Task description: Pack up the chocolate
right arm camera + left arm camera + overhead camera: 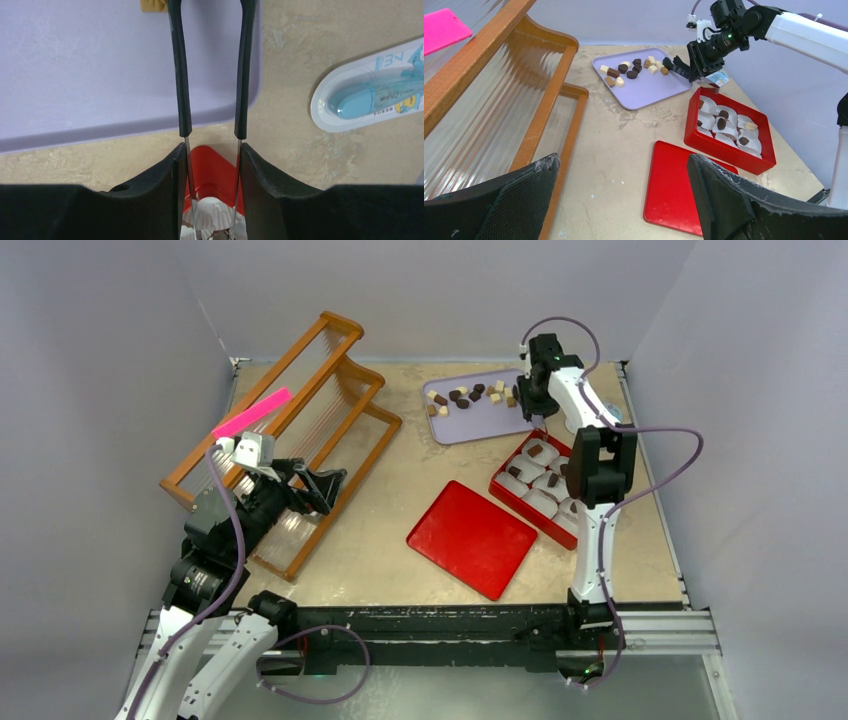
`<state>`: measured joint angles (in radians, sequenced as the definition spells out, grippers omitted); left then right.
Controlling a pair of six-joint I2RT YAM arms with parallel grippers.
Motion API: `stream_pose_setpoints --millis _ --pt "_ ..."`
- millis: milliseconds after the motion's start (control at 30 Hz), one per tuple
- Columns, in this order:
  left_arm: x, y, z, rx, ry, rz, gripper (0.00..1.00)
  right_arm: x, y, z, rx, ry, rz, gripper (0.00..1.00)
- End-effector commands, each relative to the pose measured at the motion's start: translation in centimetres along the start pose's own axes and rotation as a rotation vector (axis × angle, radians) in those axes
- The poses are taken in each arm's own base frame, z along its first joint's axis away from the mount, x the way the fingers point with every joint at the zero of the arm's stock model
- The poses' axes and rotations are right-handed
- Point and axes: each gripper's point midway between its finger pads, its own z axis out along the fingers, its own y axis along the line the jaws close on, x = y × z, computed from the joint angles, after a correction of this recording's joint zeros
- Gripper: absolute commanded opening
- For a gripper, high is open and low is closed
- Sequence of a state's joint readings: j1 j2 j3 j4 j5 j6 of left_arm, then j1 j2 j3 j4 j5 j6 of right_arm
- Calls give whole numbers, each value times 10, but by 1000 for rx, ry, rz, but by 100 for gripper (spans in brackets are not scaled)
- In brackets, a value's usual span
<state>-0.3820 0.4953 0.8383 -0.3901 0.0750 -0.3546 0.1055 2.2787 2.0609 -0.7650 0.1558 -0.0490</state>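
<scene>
Several chocolates (470, 395) lie on a lilac tray (455, 425) at the back; they also show in the left wrist view (634, 67). A red box (505, 490) of white paper cups holds a few dark and tan pieces (722, 123). My right gripper (527, 395) is shut on a pair of black-tipped tweezers (181, 75). Their tips stand apart over the tray's right edge (100, 75), close to a tan piece (152, 5). The box corner (212, 165) is just below. My left gripper (624, 200) is open and empty, above the rack at the left (300, 485).
A flat red lid (472, 538) lies in front of the box. A wooden rack (330, 390) with a pink strip (252, 412) stands at the left. A packaged blue correction tape (370, 92) lies right of the tray.
</scene>
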Motion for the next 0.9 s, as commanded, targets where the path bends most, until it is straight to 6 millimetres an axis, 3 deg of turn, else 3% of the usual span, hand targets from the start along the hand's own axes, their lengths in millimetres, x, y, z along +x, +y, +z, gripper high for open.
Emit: stream_pose_setpoints --millis 0,333,867 --pt "-4 0 0 0 -14 20 97 -24 2 -8 -21 -62 -23 42" --pt "-4 0 0 -1 -12 20 97 -30 -8 -11 34 -83 -24 31" --pt "-4 0 0 1 -13 19 97 -43 -12 -72 25 -194 18 26"
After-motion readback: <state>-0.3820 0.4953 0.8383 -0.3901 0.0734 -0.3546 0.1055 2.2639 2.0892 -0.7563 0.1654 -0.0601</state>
